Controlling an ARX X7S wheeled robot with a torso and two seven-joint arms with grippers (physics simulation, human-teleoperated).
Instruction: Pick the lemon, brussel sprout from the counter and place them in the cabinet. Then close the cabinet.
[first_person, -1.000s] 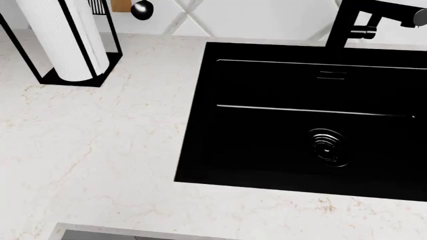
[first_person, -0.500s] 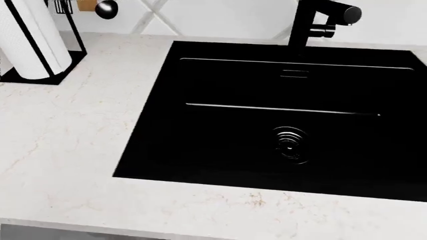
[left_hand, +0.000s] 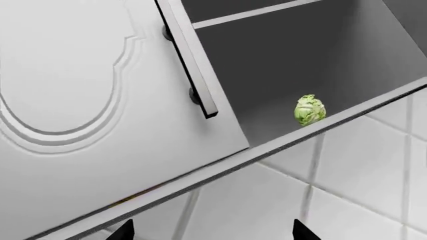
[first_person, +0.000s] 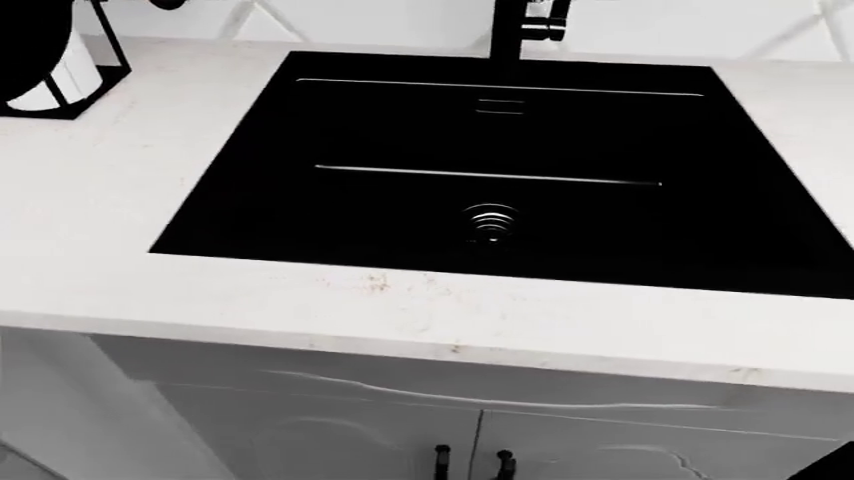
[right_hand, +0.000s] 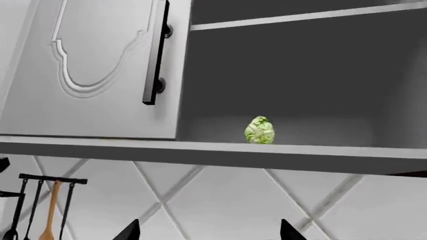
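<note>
Two wrist views look up at the wall cabinet (right_hand: 287, 60), whose door (right_hand: 100, 65) with its black bar handle (right_hand: 155, 55) stands open on one side. On the cabinet's bottom shelf the brussel sprout (right_hand: 259, 130) sits upright, near the front edge and apart from the door; the left wrist view shows the same brussel sprout (left_hand: 309, 110) from a tilted angle. No lemon shows in any view. Only the dark fingertips of the left gripper (left_hand: 210, 232) and of the right gripper (right_hand: 208, 231) peek in, set wide apart with nothing between them. Hanging utensils (right_hand: 40, 210) show on the tiled wall below the door. From the head, the counter (first_person: 120, 200) carries a paper towel holder (first_person: 54, 70) at far left, then the black sink (first_person: 494, 170) with its faucet (first_person: 521, 30) behind
</note>
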